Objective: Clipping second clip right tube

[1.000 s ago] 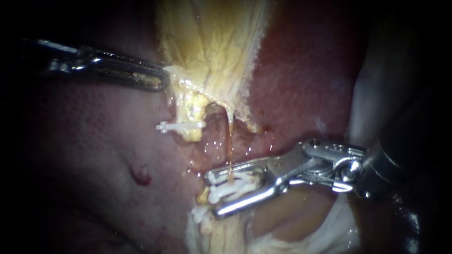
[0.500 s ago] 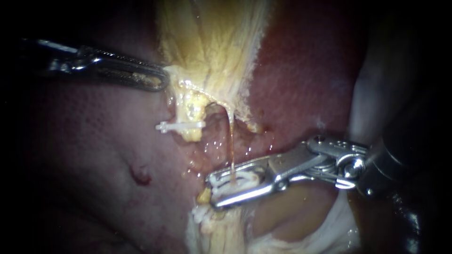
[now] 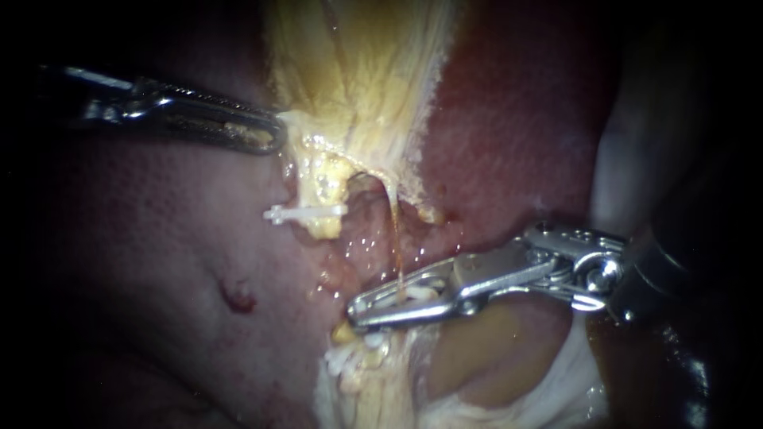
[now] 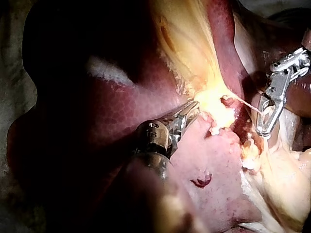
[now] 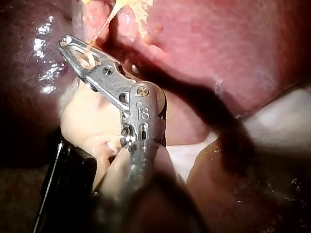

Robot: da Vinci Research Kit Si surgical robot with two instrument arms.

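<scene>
Right instrument (image 3: 362, 307) jaws nearly together, clenched on white clip (image 3: 417, 294), with thin right tube (image 3: 395, 238) running down between them about midway along. Judgement: complete squeeze until clip locks, no drag on taut tube, then open straight off. Well beyond jaws, left instrument (image 3: 269, 132) clenched on edge of yellow tissue (image 3: 350, 95). Right wrist view shows tube (image 5: 99, 30) entering about mid-jaw. Endoscope shows other clip (image 3: 306, 213) across left tube (image 3: 322, 191). Left wrist view shows tube stretched from yellow tissue to jaws.

Liver (image 4: 121, 111) on the grey counter (image 4: 8, 97)
The dark red liver covers most of it; only a dim strip shows beside the lobe's edge.
</scene>
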